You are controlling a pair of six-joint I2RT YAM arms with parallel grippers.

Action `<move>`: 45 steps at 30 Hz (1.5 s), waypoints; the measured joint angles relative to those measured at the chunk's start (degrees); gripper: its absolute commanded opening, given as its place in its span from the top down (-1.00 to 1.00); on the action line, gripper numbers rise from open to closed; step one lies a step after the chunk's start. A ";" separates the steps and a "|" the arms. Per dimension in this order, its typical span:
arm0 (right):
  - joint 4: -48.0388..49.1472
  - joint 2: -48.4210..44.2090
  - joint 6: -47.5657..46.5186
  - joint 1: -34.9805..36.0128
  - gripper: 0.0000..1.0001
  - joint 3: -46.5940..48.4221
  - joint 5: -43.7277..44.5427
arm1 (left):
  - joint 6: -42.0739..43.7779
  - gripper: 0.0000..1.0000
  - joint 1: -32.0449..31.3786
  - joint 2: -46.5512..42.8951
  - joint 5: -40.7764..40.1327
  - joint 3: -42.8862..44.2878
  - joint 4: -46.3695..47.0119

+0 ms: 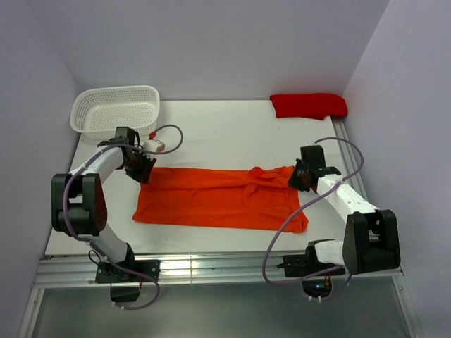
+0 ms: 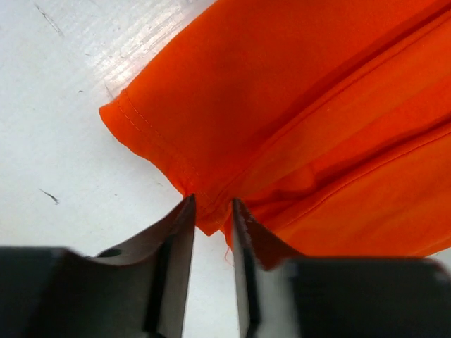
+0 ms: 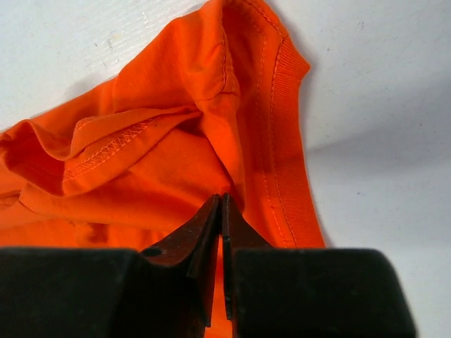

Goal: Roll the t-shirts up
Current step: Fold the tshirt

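While my left gripper [image 2: 213, 205] stands slightly spread, shirt [image 2: 296, 105] hem between its tips, my right gripper [image 3: 221, 204] sits nearly pressed together at the collar end; grip unclear. Risk: cloth snags a tip, unfolds.

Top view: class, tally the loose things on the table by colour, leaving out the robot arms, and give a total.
Orange: 1, the orange t-shirt
Red: 1, the red t-shirt
White: 1, the basket
Total: 3
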 measured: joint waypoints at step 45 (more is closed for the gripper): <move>-0.52 15.43 10.12 15.30 0.10 15.04 2.95 | -1.79 -0.02 0.52 -0.66 2.95 9.66 -6.36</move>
